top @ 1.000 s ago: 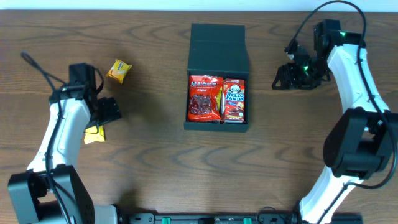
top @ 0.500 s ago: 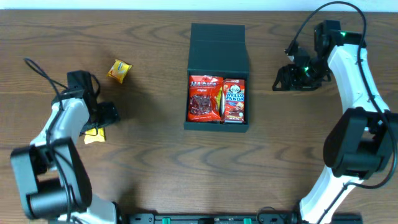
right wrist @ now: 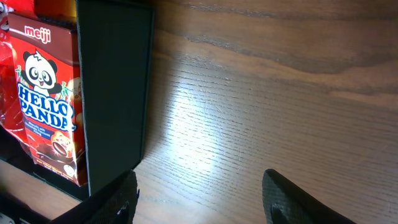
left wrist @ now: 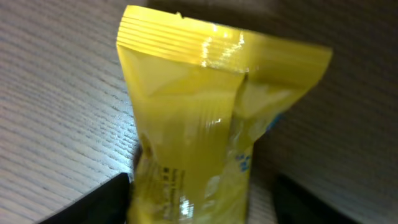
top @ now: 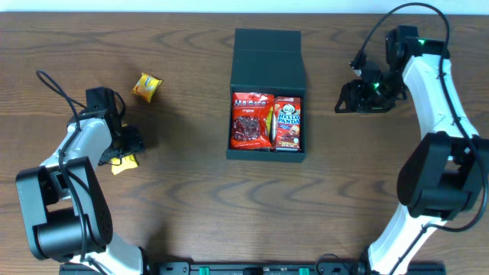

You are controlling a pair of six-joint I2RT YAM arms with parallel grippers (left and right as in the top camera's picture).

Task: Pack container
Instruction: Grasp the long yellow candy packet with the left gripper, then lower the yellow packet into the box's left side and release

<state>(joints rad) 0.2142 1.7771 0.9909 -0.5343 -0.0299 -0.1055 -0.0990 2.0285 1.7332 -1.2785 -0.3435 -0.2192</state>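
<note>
The container is a dark teal-black box in the middle of the table, open, with its flap lid lying behind it. Inside lie a red snack packet and a Hello Panda packet. My left gripper is at the left, open, its fingers on either side of a yellow packet. The packet fills the left wrist view, with a gap to the right finger of the gripper. My right gripper is open and empty to the right of the container.
An orange-yellow snack packet lies at the back left. The right wrist view shows the container's side wall, the Hello Panda packet and bare wood between the fingers of the right gripper.
My left arm has lowered its gripper onto the yellow packet, which shifted slightly to the right. The right arm has not moved.
</note>
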